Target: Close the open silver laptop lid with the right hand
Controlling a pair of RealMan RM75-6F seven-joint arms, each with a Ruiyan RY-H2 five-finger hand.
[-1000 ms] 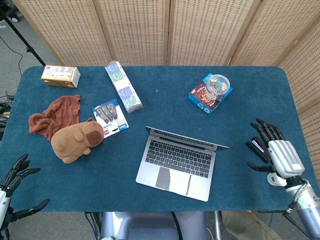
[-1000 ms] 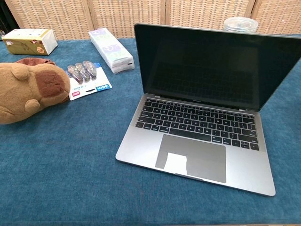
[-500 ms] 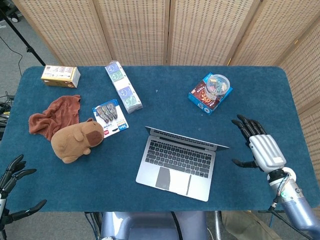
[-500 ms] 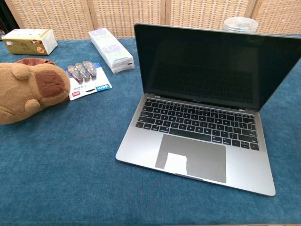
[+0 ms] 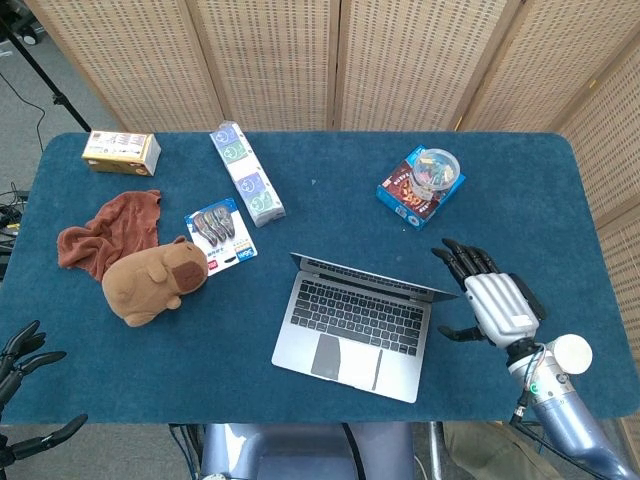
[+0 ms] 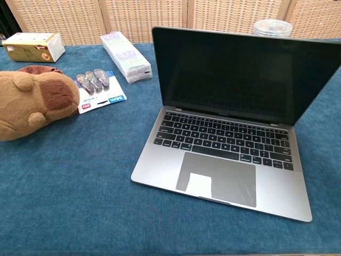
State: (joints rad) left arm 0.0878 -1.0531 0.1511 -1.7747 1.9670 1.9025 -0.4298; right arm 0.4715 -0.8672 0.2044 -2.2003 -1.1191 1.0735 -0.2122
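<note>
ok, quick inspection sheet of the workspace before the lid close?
Surface: blue-covered table.
Job's things: silver laptop open, screen dark, lid upright.
Clutter: plush toy, brown cloth, clip pack, long packet, small box, clear tub on a snack box.
Hands: right hand open beside the laptop, apart from it; left hand open off the table's near corner.
Cables: one at the right wrist.
Surroundings: wicker screens.
</note>
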